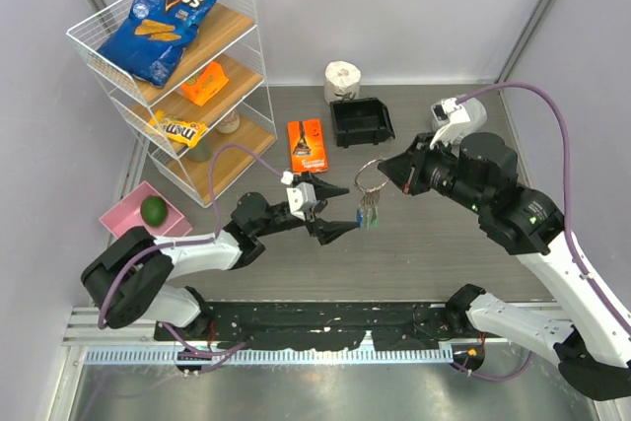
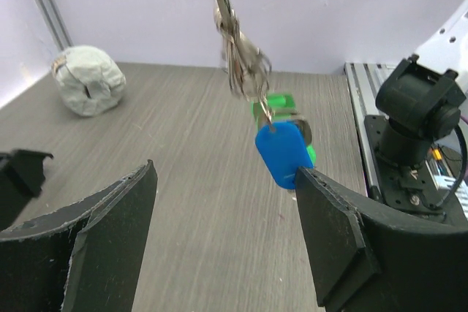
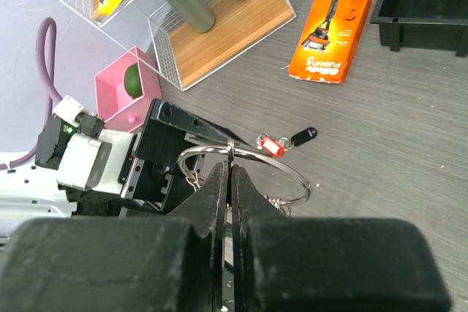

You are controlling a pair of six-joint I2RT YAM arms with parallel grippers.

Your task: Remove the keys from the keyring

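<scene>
Keyring (image 1: 369, 176) is held up off the table (image 1: 463, 263), mid-table between the two arms, ring roughly upright so the keys (image 1: 368, 212) hang free below it. This makes the bunch reachable from the side.

In the left wrist view the bunch dangles in front of the camera, blue tag (image 2: 281, 154) lowest and green tag (image 2: 278, 103) behind it. The silver blades above are blurred.

Right gripper (image 3: 230, 173) is clenched on the ring wire, fingers pressed flat together. It acts as the anchor, so a pull on a key works against a fixed ring.

A red tag (image 3: 270, 145) and a black head (image 3: 301, 135) show just past the ring. Cannot tell if they lie on the table or hang.

Left gripper (image 2: 225, 173) is spread wide with nothing grasped, aimed at the bunch from the left. The blue tag is just beside one fingertip (image 2: 311, 180), inside the gap. Judgement: lining up to pinch one key or tag, no key isolated yet.

Likely snags: the tags swing, and the jaws could catch several keys at once.

Further out:
- orange razor packet (image 1: 308, 145) flat behind the ring
- black bin (image 1: 361, 120) beside it
- wire shelf (image 1: 177, 96) with the Doritos bag (image 1: 166, 9) on top, far left
- pink tray (image 1: 123, 219) holding an avocado (image 1: 153, 209), near left
</scene>
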